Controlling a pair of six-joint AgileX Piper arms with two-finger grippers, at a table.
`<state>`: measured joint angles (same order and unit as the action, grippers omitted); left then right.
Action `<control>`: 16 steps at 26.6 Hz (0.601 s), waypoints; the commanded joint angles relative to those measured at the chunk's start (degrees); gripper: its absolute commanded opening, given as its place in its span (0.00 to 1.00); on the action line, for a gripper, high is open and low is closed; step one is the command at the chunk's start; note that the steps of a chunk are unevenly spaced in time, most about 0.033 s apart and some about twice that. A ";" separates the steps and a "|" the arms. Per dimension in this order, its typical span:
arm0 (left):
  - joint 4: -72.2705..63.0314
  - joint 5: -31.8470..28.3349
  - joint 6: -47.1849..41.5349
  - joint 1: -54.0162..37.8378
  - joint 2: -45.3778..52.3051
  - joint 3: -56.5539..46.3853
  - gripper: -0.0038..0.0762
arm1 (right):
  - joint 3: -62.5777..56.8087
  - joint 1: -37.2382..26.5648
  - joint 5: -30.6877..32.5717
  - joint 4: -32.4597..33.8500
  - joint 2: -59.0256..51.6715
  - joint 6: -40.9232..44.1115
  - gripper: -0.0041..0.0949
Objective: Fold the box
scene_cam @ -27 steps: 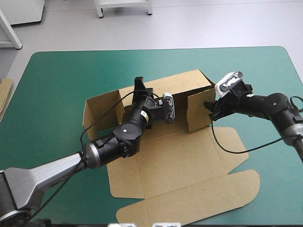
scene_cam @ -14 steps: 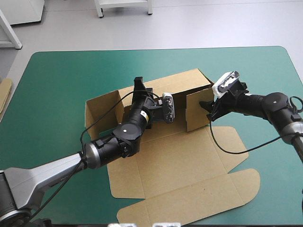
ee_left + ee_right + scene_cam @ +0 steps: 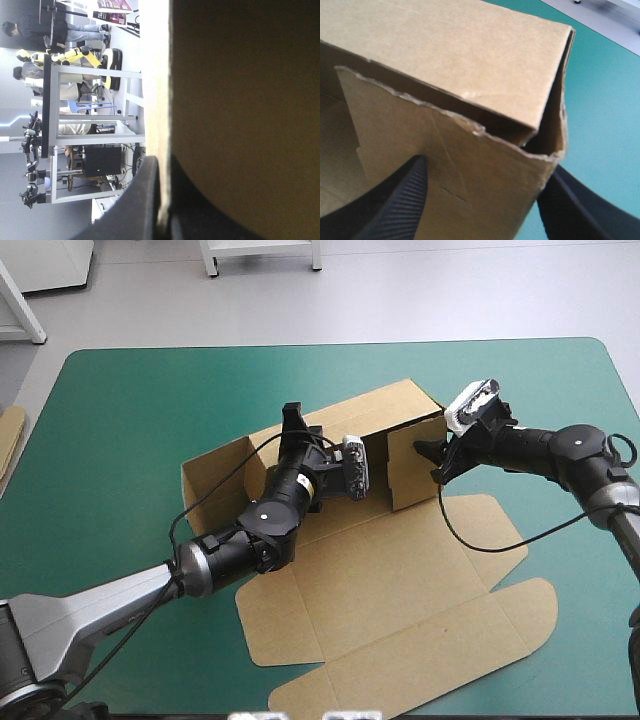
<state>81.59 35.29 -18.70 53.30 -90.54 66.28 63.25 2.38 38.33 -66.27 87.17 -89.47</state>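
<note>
Fold under way: the box (image 3: 380, 580) lies mid-table on the teal-green cover (image 3: 120, 420), long axis left to right, far wall (image 3: 400, 410) and right flap (image 3: 410, 468) raised; the left gripper (image 3: 161, 165) pinches the far wall's top edge, all but closed; the right gripper (image 3: 487, 170), fingers wide apart, straddles the flap beside the corner, gripping nothing; tucking it looks next.

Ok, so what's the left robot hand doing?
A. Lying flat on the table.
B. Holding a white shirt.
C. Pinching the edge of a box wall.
C: in the left wrist view the left gripper is shut on the edge of a raised wall of the brown box.
</note>
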 commanded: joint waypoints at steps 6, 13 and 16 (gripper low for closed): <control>3.24 -1.32 -0.99 0.19 2.51 1.56 0.04 | 1.95 -0.36 3.10 -9.15 0.00 -5.07 0.60; 4.48 -1.32 -1.81 0.19 2.51 1.56 0.04 | 1.95 -0.36 11.17 -11.35 2.17 -8.56 0.51; 4.48 -1.32 -2.21 0.19 2.51 1.56 0.04 | 1.95 -0.36 12.62 -13.33 2.21 -9.24 0.49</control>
<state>82.32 36.38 -19.33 53.08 -90.54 66.22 63.57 1.63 44.00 -75.50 91.07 -97.33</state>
